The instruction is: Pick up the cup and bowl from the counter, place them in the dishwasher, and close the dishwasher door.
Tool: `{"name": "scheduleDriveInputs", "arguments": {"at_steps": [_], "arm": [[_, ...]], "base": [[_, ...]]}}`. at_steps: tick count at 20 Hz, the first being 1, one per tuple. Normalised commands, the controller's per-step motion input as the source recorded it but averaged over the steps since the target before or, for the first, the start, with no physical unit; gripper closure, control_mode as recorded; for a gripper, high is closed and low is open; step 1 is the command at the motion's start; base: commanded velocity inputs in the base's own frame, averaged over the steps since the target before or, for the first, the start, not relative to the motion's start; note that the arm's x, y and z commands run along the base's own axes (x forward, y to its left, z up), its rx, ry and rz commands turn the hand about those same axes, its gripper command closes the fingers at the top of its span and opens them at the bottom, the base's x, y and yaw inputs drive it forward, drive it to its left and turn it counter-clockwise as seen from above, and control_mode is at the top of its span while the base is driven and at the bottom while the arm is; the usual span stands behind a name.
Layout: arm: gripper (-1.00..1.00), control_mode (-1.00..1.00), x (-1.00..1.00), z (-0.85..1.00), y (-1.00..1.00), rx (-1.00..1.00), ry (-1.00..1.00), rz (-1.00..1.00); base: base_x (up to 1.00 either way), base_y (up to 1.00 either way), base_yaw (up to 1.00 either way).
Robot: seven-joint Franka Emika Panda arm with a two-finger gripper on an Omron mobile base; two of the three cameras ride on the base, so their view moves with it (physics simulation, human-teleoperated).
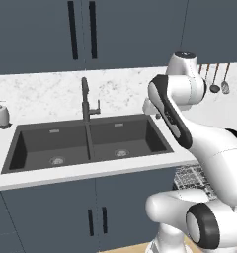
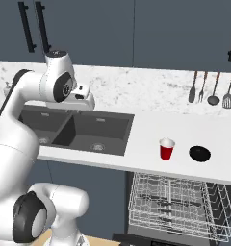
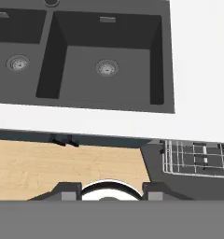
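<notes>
Left base view: arm [image 1: 189, 128] over the counter [image 1: 91, 170], beside the sink [image 1: 86, 141]. No writing is readable.

Right base view: cup [image 2: 166, 148] stands upright near the bowl [image 2: 199, 153], apart, above the pulled-out rack [image 2: 177, 199].

Hand view: gripper [image 3: 109, 190] with jaws apart, holding nothing.

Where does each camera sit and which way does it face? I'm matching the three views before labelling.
Left base view: behind the arm on its left, looking down at the sink and faucet; the arm rises at lower right.
Right base view: behind on the right, facing the counter, cup, bowl and dishwasher rack; the arm rises at lower left.
Hand view: on the hand, looking down along the tool at the sink and rack corner.
All three share the sink.
</notes>
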Motion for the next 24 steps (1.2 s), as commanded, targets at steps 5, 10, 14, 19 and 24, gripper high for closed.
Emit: {"name": "scheduleDriveInputs", "arguments": {"at_steps": [5,10,14,19,24], "arm": [[-1.0,-1.0,-0.48,0.0,0.0,0.0,-0.05,0.01],[-1.0,-1.0,-0.85,0.0,0.0,0.0,-0.15,0.01],[-1.0,-1.0,-0.96,0.0,0.0,0.0,-0.07,0.0],[-1.0,-1.0,-0.56,0.0,0.03,0.0,-0.01,0.0],[-1.0,1.0,0.0,0.0,0.04,0.0,0.0,0.0]], "base": [[0.0,0.0,0.0],[0.0,0.0,0.0],[0.0,0.0,0.0],[0.0,0.0,0.0],[0.0,0.33,-0.16]]}}
